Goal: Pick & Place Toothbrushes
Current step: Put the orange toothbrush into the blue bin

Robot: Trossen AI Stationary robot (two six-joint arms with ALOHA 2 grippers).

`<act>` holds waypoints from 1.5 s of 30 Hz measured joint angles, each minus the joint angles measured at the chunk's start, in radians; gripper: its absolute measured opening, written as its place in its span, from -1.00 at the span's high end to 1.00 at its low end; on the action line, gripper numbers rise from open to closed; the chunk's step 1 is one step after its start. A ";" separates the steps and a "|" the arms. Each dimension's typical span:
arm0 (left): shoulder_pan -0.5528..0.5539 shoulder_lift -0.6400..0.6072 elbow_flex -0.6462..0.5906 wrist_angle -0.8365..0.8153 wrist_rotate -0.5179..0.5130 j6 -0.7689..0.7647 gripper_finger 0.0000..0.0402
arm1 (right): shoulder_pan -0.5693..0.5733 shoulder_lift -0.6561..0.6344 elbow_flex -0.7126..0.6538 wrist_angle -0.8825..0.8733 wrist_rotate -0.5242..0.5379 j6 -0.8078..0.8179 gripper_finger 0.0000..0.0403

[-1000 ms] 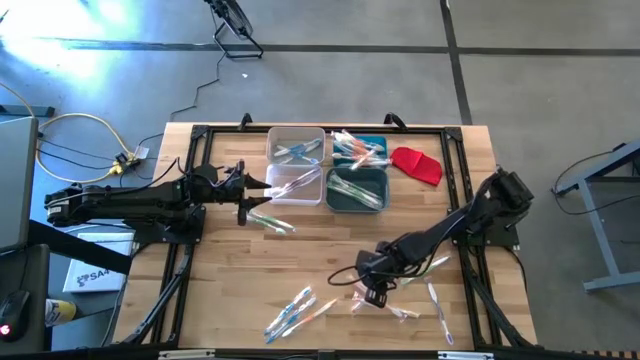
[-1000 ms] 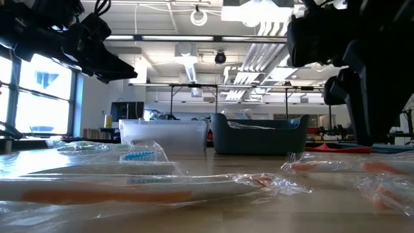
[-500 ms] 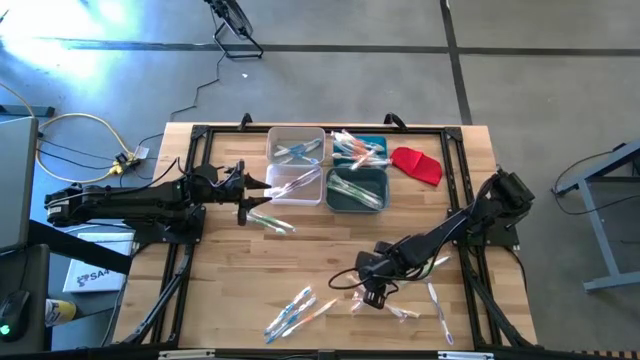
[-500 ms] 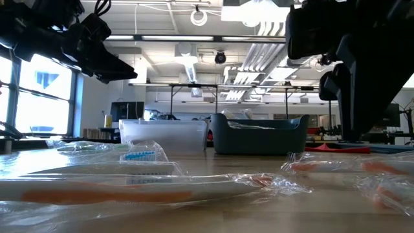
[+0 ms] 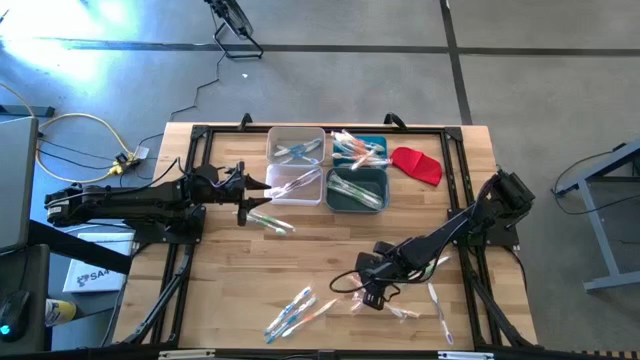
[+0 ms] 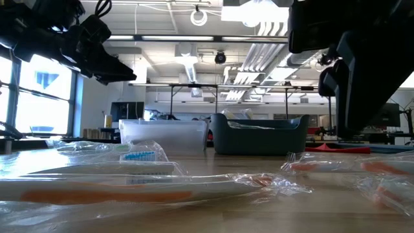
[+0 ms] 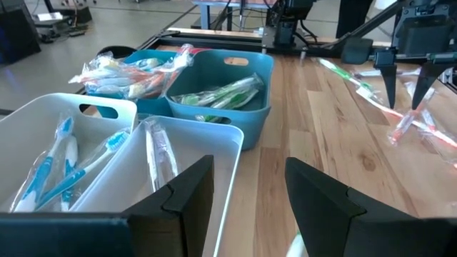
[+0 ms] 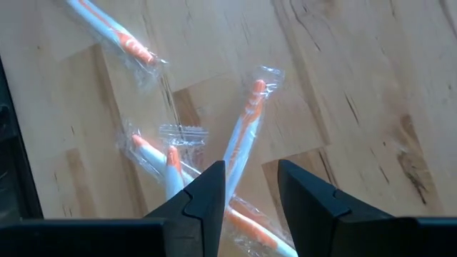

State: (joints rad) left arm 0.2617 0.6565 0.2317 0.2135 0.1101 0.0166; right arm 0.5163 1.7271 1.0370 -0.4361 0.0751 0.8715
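**A:** Several wrapped toothbrushes (image 5: 296,311) lie loose near the table's (image 5: 220,270) front edge; two more (image 5: 270,222) sit just in front of the clear bin (image 5: 296,160), and the bins at the back edge already hold others. Which is the target?

**B:** Probably the orange-accented toothbrush (image 8: 243,139) in the crossed pile toward the front right. The right gripper (image 5: 368,297) hangs directly over it, fingers (image 8: 203,196) apart, nothing between them. It lies across two other orange ones in their wrappers.

**A:** So what might go wrong?

**B:** The wrappers overlap. If the fingers come down where the pieces cross, they may pinch two at once, or only catch the loose film so the brush slips out on the lift. A slightly off-centre descent could also shove the slick wrapper along the wood instead of trapping it.

**A:** And the other arm?

**B:** The left gripper (image 7: 246,196) waits by the clear bin near the back left, jaws parted and empty, at the bin's left rim. No collision risk, I judge; the arms are well apart. The teal bin (image 7: 221,89) stands beside the clear one.
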 joint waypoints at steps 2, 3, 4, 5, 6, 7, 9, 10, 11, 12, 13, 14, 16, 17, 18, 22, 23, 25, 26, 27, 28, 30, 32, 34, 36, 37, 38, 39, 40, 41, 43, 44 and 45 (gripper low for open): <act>0.000 0.000 0.000 -0.002 0.000 -0.002 0.15 | 0.004 0.000 0.000 0.000 0.010 0.000 0.39; 0.000 0.000 0.000 -0.003 0.001 -0.002 0.15 | 0.006 0.000 0.000 0.000 0.012 0.000 0.39; 0.000 0.000 0.000 -0.004 0.004 -0.003 0.15 | 0.008 0.000 0.000 0.000 0.013 0.000 0.39; 0.000 0.000 0.000 -0.005 0.005 -0.005 0.15 | 0.008 0.000 0.000 0.000 0.013 0.000 0.39; 0.000 0.000 0.000 -0.007 0.005 -0.007 0.15 | 0.008 0.000 0.000 0.000 0.013 0.000 0.39; 0.000 0.000 0.000 -0.007 0.005 -0.014 0.15 | 0.008 0.000 0.000 0.000 0.012 0.000 0.39; 0.000 0.000 0.000 -0.007 0.005 -0.022 0.15 | 0.007 0.014 0.000 0.009 0.014 0.015 0.39; 0.000 0.000 0.000 -0.007 0.004 -0.024 0.15 | 0.008 0.024 0.000 0.010 0.016 0.019 0.39; 0.000 0.000 0.000 -0.008 0.004 -0.025 0.15 | 0.009 0.035 0.000 0.007 0.016 0.021 0.39; 0.000 0.000 0.000 -0.008 0.004 -0.025 0.15 | 0.009 0.048 0.000 0.009 0.009 0.022 0.39; 0.000 0.000 0.000 -0.007 0.004 -0.025 0.15 | 0.009 0.061 0.000 0.018 -0.002 0.023 0.39; 0.000 0.000 0.000 -0.008 0.004 -0.025 0.15 | 0.010 0.072 0.000 0.022 -0.006 0.023 0.39; 0.000 0.000 0.000 -0.008 0.005 -0.025 0.15 | 0.015 0.085 0.000 0.026 -0.006 0.023 0.39; 0.000 0.000 0.000 -0.008 0.007 -0.025 0.15 | 0.015 0.092 0.000 0.033 -0.006 0.023 0.39; 0.000 0.000 0.000 -0.008 0.007 -0.025 0.15 | 0.016 0.094 0.001 0.036 -0.009 0.023 0.39; 0.000 0.000 0.000 -0.009 0.007 -0.026 0.15 | 0.016 0.097 0.002 0.039 -0.029 0.027 0.39; 0.000 0.000 0.000 -0.009 0.007 -0.026 0.15 | 0.016 0.097 0.002 0.039 -0.029 0.027 0.39; 0.000 0.000 0.000 -0.009 0.007 -0.026 0.15 | 0.016 0.090 0.001 0.036 -0.028 0.026 0.39; 0.000 0.000 0.000 -0.009 0.008 -0.026 0.15 | 0.016 0.089 0.001 0.036 -0.028 0.025 0.39; 0.000 0.000 0.000 -0.009 0.008 -0.026 0.15 | 0.012 0.088 0.001 0.036 -0.028 0.025 0.39; 0.000 0.000 0.000 -0.009 0.008 -0.026 0.15 | 0.007 0.086 0.000 0.035 -0.028 0.024 0.39; 0.000 0.000 0.000 -0.008 0.008 -0.027 0.15 | -0.003 0.084 0.000 0.031 -0.030 0.022 0.39; 0.000 0.000 0.000 -0.008 0.008 -0.027 0.15 | -0.017 0.084 -0.001 0.030 -0.030 0.022 0.39; 0.000 0.000 0.000 -0.008 0.009 -0.027 0.15 | -0.032 0.084 -0.001 0.027 -0.047 0.017 0.39; 0.000 0.000 0.000 -0.008 0.010 -0.027 0.15 | -0.053 0.084 -0.001 0.025 -0.091 0.015 0.39; 0.000 0.000 0.000 -0.008 0.010 -0.027 0.15 | -0.064 0.083 -0.001 0.026 -0.120 0.015 0.39; 0.000 0.000 0.000 -0.008 0.010 -0.027 0.15 | -0.077 0.083 -0.001 0.026 -0.152 0.015 0.39; 0.000 0.000 0.000 -0.008 0.010 -0.027 0.15 | -0.090 0.083 -0.001 0.026 -0.184 0.017 0.39; 0.000 0.000 0.000 -0.008 0.010 -0.027 0.15 | -0.103 0.083 -0.001 0.026 -0.211 0.020 0.39; 0.000 0.000 0.000 -0.007 0.010 -0.027 0.15 | -0.116 0.083 -0.001 0.026 -0.234 0.021 0.39; 0.000 0.000 0.000 -0.007 0.010 -0.027 0.15 | -0.139 0.083 -0.001 0.027 -0.253 0.019 0.39; 0.000 0.000 0.000 -0.007 0.010 -0.027 0.15 | -0.148 0.083 -0.001 0.026 -0.254 0.013 0.39; 0.000 0.000 0.000 -0.007 0.010 -0.026 0.15 | -0.158 0.083 -0.001 0.027 -0.253 0.002 0.39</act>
State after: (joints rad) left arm 0.2618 0.6564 0.2317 0.2062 0.1196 -0.0098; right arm 0.3581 1.8099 1.0363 -0.4095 -0.1779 0.8734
